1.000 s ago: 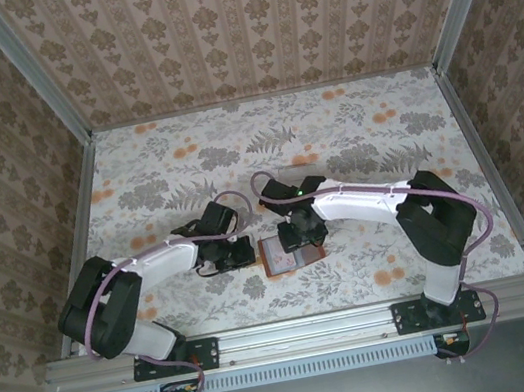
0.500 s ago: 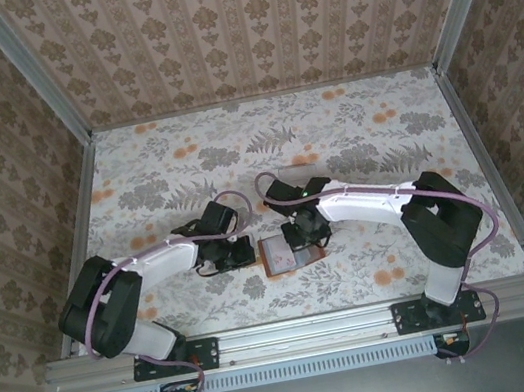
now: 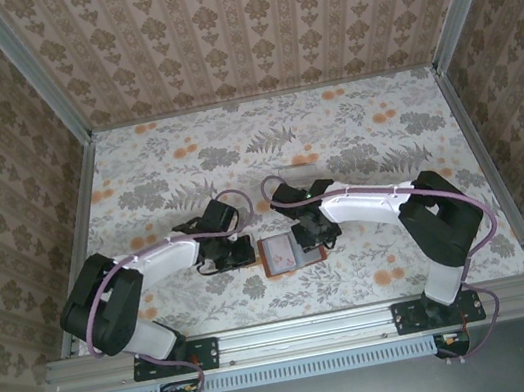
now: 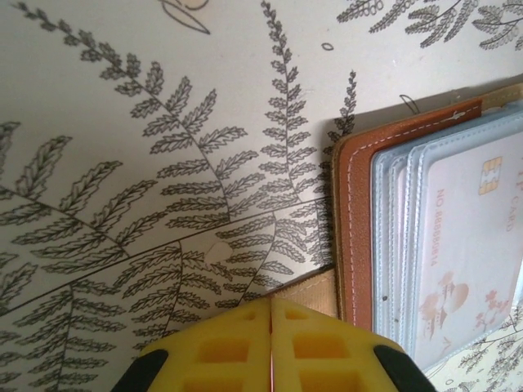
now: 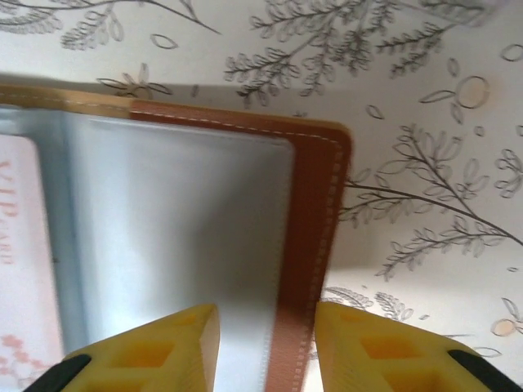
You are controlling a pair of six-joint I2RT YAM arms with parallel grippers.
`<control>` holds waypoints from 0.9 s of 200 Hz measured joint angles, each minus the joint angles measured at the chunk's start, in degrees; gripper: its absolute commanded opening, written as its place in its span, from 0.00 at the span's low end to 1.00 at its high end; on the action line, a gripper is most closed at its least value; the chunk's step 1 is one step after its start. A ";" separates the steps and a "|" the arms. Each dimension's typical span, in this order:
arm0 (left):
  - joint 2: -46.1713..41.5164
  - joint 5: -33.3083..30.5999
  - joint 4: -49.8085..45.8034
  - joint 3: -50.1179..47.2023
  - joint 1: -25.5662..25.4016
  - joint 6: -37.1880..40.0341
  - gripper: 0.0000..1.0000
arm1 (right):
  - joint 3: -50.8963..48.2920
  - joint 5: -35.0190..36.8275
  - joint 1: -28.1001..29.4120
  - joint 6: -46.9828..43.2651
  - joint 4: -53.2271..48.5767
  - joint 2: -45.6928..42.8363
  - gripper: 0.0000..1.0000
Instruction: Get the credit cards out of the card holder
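Observation:
The card holder (image 3: 287, 252) lies spread open on the flowered table, brown leather rim (image 4: 355, 220) around clear grey-blue slots. A pale credit card (image 4: 466, 245) with a gold chip and faint pink marks sits inside a slot; its edge also shows in the right wrist view (image 5: 24, 269). My left gripper (image 3: 242, 252) is shut, its yellow fingertips (image 4: 270, 306) resting at the holder's left edge over a tan flap. My right gripper (image 3: 309, 242) stands open above the holder's right side, the brown stitched rim (image 5: 315, 204) between its fingers (image 5: 265, 318).
Patterned walls and metal rails (image 3: 52, 101) close in the table on three sides. A thin printed fern stem crosses the cloth left of the holder. Open cloth stretches behind both arms toward the back wall (image 3: 270, 123).
My right gripper has shifted a little to the right over the holder's right half. The left arm and the holder have stayed where they were.

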 measured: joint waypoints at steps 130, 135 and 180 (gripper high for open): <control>3.82 1.27 0.46 8.85 -6.49 -2.08 0.07 | -1.22 -17.05 -2.54 1.84 11.39 -6.14 0.23; 4.37 1.44 0.70 8.85 -6.64 -2.14 0.07 | -1.49 -18.34 -2.84 2.16 12.61 -5.84 0.23; 6.36 1.16 0.94 8.85 -6.88 -2.51 0.07 | -2.86 -24.76 -4.17 3.58 19.17 -1.01 0.22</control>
